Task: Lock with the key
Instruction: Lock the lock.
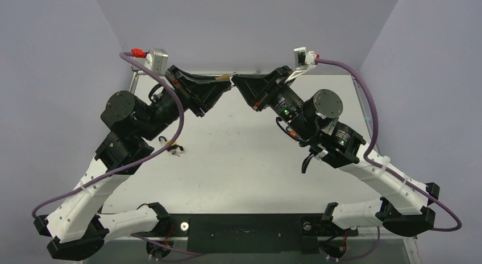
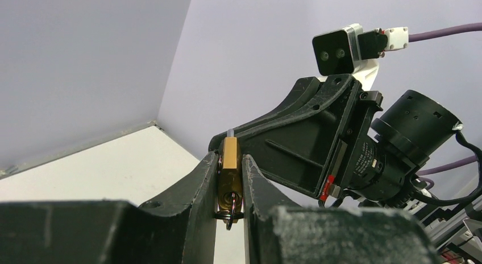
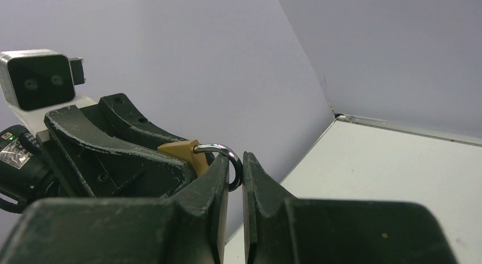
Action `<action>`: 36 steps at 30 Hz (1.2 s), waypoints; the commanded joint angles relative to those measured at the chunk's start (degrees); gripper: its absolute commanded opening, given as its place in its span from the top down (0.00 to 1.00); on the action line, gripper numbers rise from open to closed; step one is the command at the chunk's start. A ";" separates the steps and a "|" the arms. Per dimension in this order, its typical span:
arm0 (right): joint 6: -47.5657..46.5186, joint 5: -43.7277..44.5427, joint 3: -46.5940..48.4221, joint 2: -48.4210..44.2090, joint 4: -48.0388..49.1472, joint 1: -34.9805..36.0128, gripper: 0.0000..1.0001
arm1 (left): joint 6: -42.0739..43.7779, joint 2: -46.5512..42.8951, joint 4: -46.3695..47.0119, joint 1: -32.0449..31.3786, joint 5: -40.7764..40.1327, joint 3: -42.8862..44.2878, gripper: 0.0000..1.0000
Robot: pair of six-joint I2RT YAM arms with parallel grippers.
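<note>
Both arms meet high over the far end of the white surface (image 1: 244,156), fingertip to fingertip. The left tool (image 1: 223,82) is clenched on the padlock (image 2: 229,167): a small, blocky brass body with a dull satin sheen, pinched flat between two matte black fingers (image 2: 196,184) whose moulded plastic is scuffed and speckled pale at the edges. The padlock stands roughly upright in that grip, well above the surface, with a stub of silvery metal showing at its top. A thin dark wire ring (image 2: 232,214) hangs from its underside, just below the round keyhole face; I cannot make out a key blade there. From the right wrist view, the shackle (image 3: 219,149) is a smooth, polished steel hoop curving out of the tan brass block and down into the narrow slot of the right tool (image 3: 236,164), which is clamped tight on it. Out on the surface, near the left arm's elbow, lies a small tangled item (image 1: 172,149) with orange and black bits, too small to identify.
</note>
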 commanded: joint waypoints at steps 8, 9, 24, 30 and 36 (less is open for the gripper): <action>3.59 -22.63 10.07 9.47 -2.96 11.06 1.00 | 3.45 13.57 -12.14 -0.90 8.18 2.68 1.00; 3.33 -22.39 10.47 10.04 -3.63 11.45 1.00 | 3.54 14.18 -12.59 -0.62 8.31 3.58 1.00; -1.35 -15.56 23.30 19.53 -21.34 14.51 1.00 | 4.15 21.26 -18.46 1.86 11.51 11.48 1.00; -5.67 -16.04 28.62 22.56 -25.40 16.21 1.00 | 2.11 22.13 -15.65 3.23 15.15 9.70 1.00; -7.63 -18.27 33.37 25.45 -27.80 18.11 1.00 | 0.54 23.21 -13.51 4.11 17.48 8.85 1.00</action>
